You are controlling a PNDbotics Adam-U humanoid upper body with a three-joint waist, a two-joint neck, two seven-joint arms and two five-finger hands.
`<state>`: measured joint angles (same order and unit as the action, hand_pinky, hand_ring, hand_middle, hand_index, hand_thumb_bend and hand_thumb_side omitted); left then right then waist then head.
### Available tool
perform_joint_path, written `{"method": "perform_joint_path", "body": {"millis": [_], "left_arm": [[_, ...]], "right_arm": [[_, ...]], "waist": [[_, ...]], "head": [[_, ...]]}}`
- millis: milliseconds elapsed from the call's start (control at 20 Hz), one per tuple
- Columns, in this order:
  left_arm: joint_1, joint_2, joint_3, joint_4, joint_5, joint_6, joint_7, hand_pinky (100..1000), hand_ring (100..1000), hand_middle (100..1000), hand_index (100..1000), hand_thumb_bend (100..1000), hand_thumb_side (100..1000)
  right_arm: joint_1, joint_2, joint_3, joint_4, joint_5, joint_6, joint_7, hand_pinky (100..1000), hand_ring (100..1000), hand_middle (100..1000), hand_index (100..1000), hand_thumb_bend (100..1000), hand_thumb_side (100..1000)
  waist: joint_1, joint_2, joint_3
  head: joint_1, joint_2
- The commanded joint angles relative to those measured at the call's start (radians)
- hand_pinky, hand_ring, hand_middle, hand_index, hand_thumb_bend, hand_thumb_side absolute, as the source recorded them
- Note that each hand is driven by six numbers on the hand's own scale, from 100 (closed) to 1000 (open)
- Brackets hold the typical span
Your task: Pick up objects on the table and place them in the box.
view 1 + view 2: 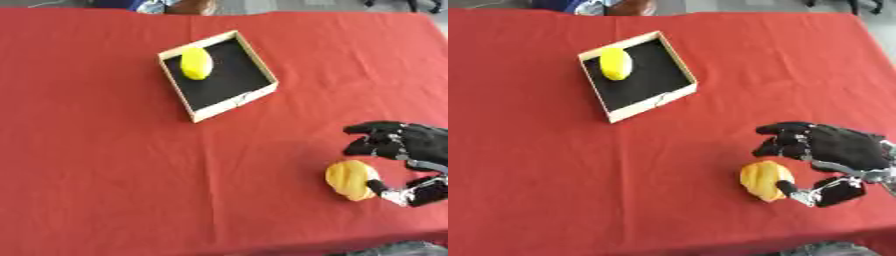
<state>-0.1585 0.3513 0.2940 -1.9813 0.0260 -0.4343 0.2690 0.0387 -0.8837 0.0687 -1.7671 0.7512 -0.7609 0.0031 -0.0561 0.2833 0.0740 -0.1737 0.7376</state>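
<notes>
We see more of the right hand (820, 150) in the right eye view, its wrist included. Its fingers spread wide and curved over one orange-yellow object (765, 181), thumb touching it, toward 4 o'clock. One yellow object (196, 63) lies in the one box (261, 95), at 11 o'clock.

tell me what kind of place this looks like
Probably a lab or test room set up for robot trials: a table under a plain red cloth, a single box with staged objects, and grey floor with furniture legs past the far edge.
</notes>
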Motion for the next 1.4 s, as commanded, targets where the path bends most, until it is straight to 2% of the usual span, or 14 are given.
{"method": "perform_joint_path", "body": {"millis": [50, 350, 500, 650, 750, 900, 1100, 1150, 1200, 1250, 1300, 1400], "left_arm": [[-0.011, 0.014, 0.005, -0.019, 0.004, 0.000, -0.007, 905, 767, 818, 880, 167, 757], [-0.014, 0.012, 0.003, -0.019, 0.006, -0.001, -0.010, 905, 767, 818, 878, 167, 757], [-0.015, 0.011, 0.004, -0.019, 0.007, 0.000, -0.011, 906, 767, 818, 878, 167, 757], [-0.015, 0.010, 0.003, -0.019, 0.007, 0.002, -0.013, 906, 766, 819, 878, 167, 758], [-0.015, 0.009, 0.004, -0.019, 0.007, 0.003, -0.013, 906, 766, 818, 878, 168, 758], [-0.015, 0.008, 0.003, -0.019, 0.008, 0.003, -0.014, 906, 765, 818, 878, 168, 758], [-0.017, 0.006, 0.002, -0.019, 0.010, 0.004, -0.015, 906, 764, 818, 878, 169, 758], [-0.017, 0.005, 0.002, -0.019, 0.010, 0.004, -0.016, 906, 764, 818, 878, 169, 758], [-0.018, 0.005, 0.002, -0.019, 0.010, 0.004, -0.016, 906, 763, 818, 878, 169, 758], [-0.018, 0.004, 0.003, -0.019, 0.011, 0.005, -0.015, 906, 763, 818, 878, 169, 758], [-0.018, 0.004, 0.002, -0.019, 0.011, 0.005, -0.016, 906, 763, 818, 878, 169, 758], [-0.018, 0.003, 0.002, -0.019, 0.012, 0.005, -0.016, 906, 761, 819, 878, 169, 758]], "right_arm": [[-0.005, -0.010, -0.008, 0.002, 0.033, 0.019, -0.010, 944, 1000, 785, 960, 100, 417], [0.004, 0.003, -0.005, 0.030, 0.086, 0.028, 0.023, 962, 1000, 819, 975, 100, 551], [0.009, 0.002, -0.005, 0.041, 0.080, 0.014, 0.048, 966, 1000, 817, 976, 100, 510], [0.008, 0.001, -0.008, 0.045, 0.061, 0.003, 0.071, 967, 1000, 815, 974, 100, 415], [0.005, 0.004, -0.012, 0.046, 0.054, 0.004, 0.086, 965, 1000, 813, 975, 100, 423], [-0.001, 0.009, -0.014, 0.045, 0.051, 0.015, 0.103, 962, 1000, 804, 971, 100, 386], [-0.024, 0.015, -0.014, 0.038, 0.050, 0.033, 0.103, 947, 1000, 734, 920, 100, 283], [-0.031, 0.016, -0.012, 0.036, 0.048, 0.036, 0.100, 938, 1000, 675, 882, 100, 229], [-0.040, 0.018, -0.010, 0.034, 0.045, 0.038, 0.095, 933, 1000, 613, 834, 100, 246], [-0.046, 0.020, -0.009, 0.032, 0.042, 0.038, 0.091, 933, 1000, 613, 834, 100, 246], [-0.052, 0.023, -0.007, 0.028, 0.034, 0.036, 0.082, 910, 964, 519, 735, 100, 208], [-0.060, 0.028, -0.006, 0.023, 0.011, 0.034, 0.053, 885, 914, 473, 662, 100, 165]], "waist": [[0.004, -0.011, 0.000], [0.007, -0.007, 0.004], [0.007, -0.006, 0.004], [0.006, -0.006, 0.004], [0.006, -0.006, 0.004], [0.006, -0.005, 0.006], [0.005, -0.004, 0.009], [0.005, -0.004, 0.010], [0.005, -0.003, 0.012], [0.005, -0.003, 0.013], [0.005, -0.003, 0.014], [0.005, -0.001, 0.015]], "head": [[-0.005, -0.009], [-0.006, -0.010], [-0.005, -0.011], [-0.007, -0.012], [-0.008, -0.014], [-0.008, -0.014], [-0.011, -0.012], [-0.012, -0.012], [-0.013, -0.011], [-0.013, -0.010], [-0.014, -0.010], [-0.013, -0.009]]}}
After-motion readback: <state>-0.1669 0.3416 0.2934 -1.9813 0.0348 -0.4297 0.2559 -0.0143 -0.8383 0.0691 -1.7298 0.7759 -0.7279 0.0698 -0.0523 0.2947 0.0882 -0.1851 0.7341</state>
